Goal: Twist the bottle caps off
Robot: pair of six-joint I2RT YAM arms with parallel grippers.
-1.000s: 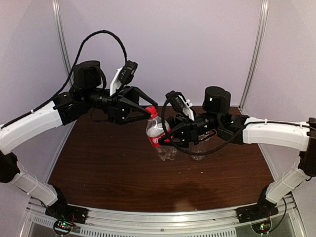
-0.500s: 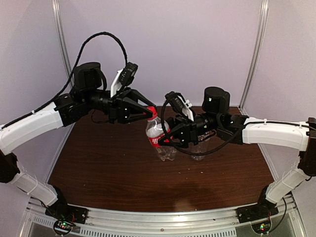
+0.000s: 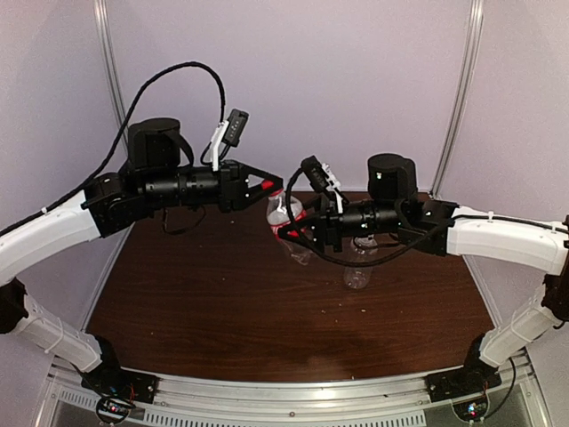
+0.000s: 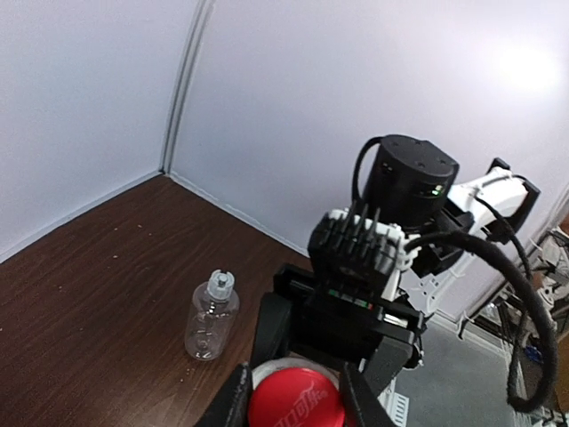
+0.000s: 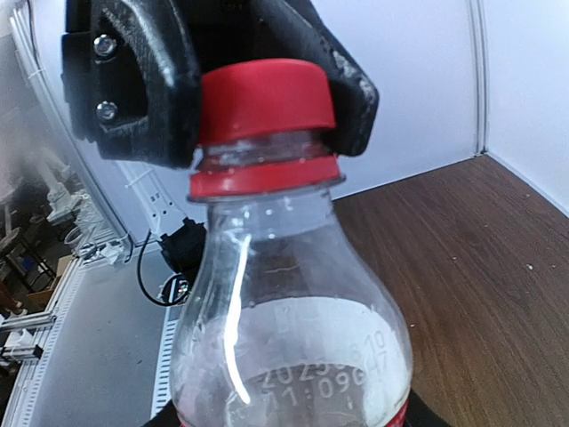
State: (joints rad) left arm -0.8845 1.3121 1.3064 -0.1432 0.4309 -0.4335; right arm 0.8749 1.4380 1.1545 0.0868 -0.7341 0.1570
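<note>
Bottle is up off the table now, tilted at centre frame! Right gripper is clamped round its body, left gripper pinches the red cap, braced for twisting. Clear bottle waits lower right, capped.

Dark brown wood table. Clear unlabelled bottle stands upright on it, right of centre in top view, white cap on. Pale specks scattered left of it in left wrist view.

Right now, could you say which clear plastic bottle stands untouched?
The unlabelled clear plastic bottle with the white cap; the red-labelled bottle with the red cap is held aloft.
</note>
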